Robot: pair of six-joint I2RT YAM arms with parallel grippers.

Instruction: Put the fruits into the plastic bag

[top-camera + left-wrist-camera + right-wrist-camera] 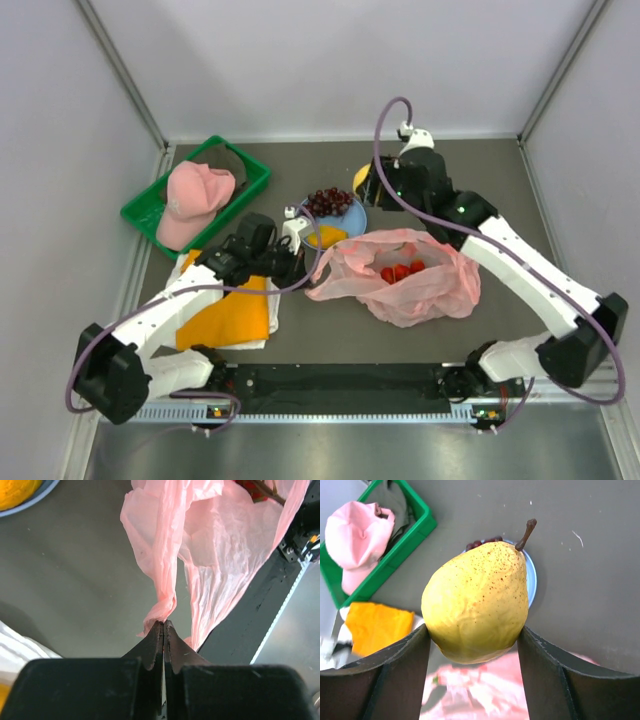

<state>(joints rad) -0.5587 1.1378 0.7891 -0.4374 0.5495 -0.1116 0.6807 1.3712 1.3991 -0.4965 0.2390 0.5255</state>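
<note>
One pear (476,595) in right tool (474,631), left tool (163,626) pinching plastic bag (210,545)

pear (477,607) hides most of plate (532,575); grapes (482,543) barely peeking

Bright, even light is cast from overhead, and only soft shadows are thrown on the desk (330,330). Between the right jaws the yellow pear (477,605) is rendered sharply; the plastic bag (485,695) beneath them is blurred. The left jaws are shown near-black.
</note>
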